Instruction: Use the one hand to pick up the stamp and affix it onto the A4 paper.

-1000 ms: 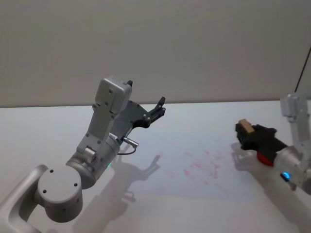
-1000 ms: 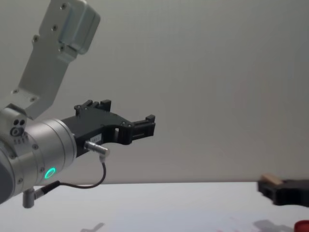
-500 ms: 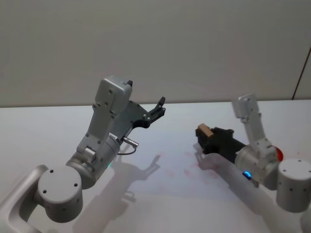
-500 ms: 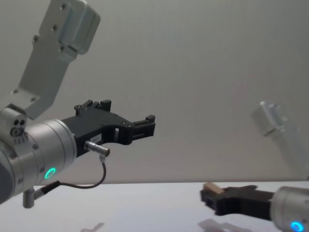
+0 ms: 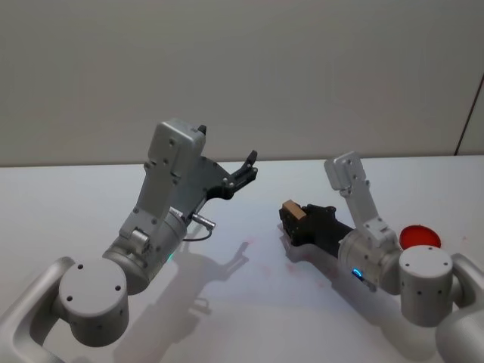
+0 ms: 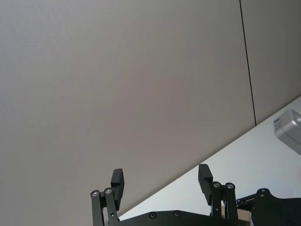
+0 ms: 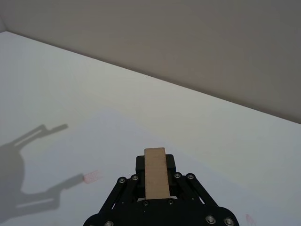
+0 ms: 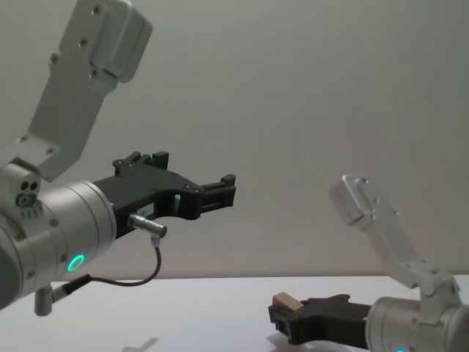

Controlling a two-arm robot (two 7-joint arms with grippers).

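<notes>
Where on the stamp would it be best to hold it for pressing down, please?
By its two long sides, from behind, as the right hand does now: the stamp is a narrow block, and that leaves its tan end free. The left hand is raised, open.

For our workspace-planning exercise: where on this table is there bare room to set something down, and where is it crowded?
Bare: the table left of the raised left gripper, and the strip between the right gripper, holding the stamp, and the wall. Crowded: the right side around the red disc.
</notes>
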